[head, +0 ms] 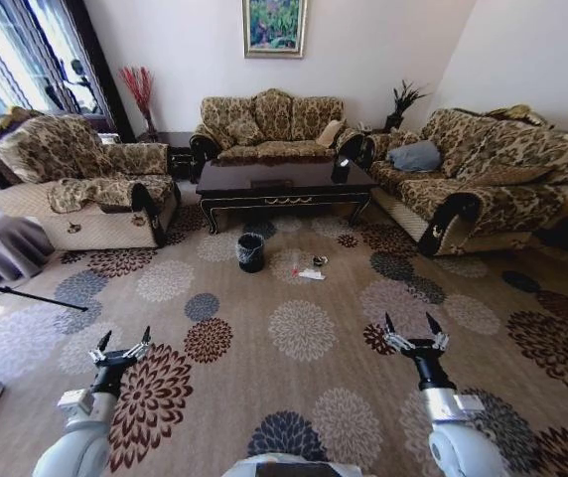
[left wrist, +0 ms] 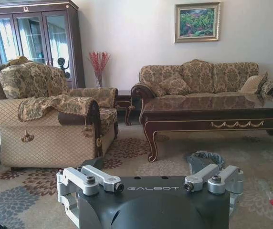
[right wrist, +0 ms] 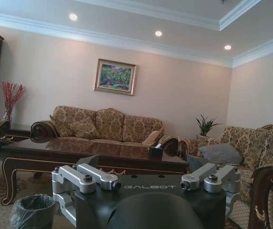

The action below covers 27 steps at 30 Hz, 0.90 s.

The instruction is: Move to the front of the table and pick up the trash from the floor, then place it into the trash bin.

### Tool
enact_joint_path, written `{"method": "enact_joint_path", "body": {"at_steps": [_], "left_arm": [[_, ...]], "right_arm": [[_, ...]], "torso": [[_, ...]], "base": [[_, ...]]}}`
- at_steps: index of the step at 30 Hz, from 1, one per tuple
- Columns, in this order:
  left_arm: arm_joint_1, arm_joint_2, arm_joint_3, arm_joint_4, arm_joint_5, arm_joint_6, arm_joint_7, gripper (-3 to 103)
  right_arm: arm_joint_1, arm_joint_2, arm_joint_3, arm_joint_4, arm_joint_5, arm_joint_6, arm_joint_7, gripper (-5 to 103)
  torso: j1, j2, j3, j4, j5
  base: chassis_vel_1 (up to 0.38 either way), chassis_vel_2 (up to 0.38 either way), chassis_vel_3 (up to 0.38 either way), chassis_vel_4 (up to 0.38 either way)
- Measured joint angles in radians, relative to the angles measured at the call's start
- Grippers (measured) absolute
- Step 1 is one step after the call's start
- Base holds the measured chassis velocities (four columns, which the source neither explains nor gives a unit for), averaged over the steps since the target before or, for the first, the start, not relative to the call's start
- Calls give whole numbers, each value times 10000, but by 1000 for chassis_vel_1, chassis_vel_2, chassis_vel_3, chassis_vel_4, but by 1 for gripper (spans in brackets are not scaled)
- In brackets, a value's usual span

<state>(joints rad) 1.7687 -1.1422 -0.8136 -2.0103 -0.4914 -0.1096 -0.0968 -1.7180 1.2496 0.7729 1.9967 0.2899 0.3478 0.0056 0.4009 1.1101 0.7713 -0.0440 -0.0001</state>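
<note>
Both tools (head: pixel 123 341) (head: pixel 412 327) open; carpet (head: pixel 294 328) between, trash (head: pixel 309 269) ahead.

All views toward table (head: pixel 284 184)

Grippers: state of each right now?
Left gripper: open, empty, held low over the carpet.
Right gripper: open, empty, likewise.

Both arms reach forward low and near. The left gripper (head: pixel 123 343) and the right gripper (head: pixel 412 326) hang level, fingers spread wide apart.
</note>
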Motion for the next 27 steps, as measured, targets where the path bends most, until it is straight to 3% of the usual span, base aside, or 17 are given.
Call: {"method": "enact_joint_path", "body": {"at_steps": [27], "left_arm": [[192, 57, -70, -60, 147, -106, -42, 100]], "right_arm": [[-146, 138, -52, -12, -81, 66, -17, 100]], "torso": [[-615, -1396, -781, -1, 1]], "base": [[0, 0, 0, 0]]}}
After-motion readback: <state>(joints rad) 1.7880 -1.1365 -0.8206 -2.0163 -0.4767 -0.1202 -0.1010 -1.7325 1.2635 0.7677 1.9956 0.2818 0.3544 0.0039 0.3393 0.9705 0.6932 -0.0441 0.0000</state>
